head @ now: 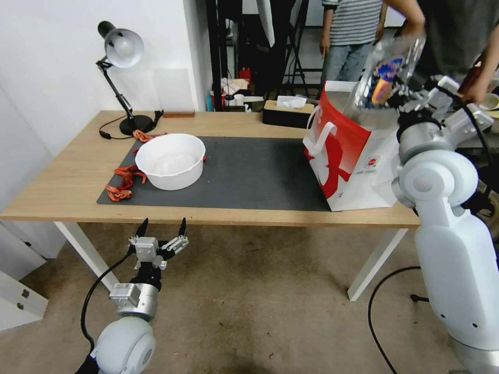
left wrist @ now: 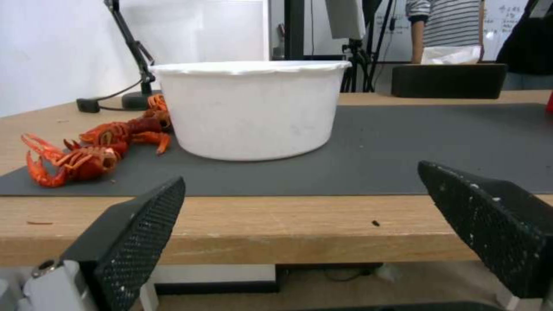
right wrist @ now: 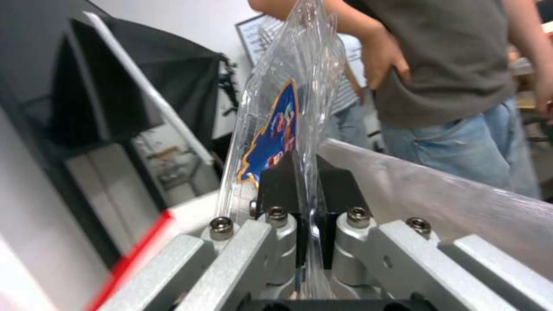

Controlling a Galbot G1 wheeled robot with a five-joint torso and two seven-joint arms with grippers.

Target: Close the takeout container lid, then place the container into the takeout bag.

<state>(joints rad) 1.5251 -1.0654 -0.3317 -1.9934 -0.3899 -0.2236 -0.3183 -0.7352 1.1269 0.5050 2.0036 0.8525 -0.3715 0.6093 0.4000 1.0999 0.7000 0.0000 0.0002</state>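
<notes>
Even, bright indoor light; soft shadow under the table (head: pixel 208 215); container (right wrist: pixel 288 108) blurred close to the right gripper (right wrist: pixel 308 190), with glare

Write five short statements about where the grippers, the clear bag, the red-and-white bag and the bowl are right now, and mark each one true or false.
1. The right gripper is shut on the clear plastic bag. True.
2. The clear bag lies on the dark mat beside the bowl. False: it is held up in the air above the open top of the red-and-white bag.
3. The left gripper is open and holds nothing, low in front of the table edge. True.
4. The red-and-white bag lies flat on its side. False: it stands upright at the right end of the table.
5. The red crayfish are inside the white bowl. False: they lie on the mat beside the bowl.
</notes>
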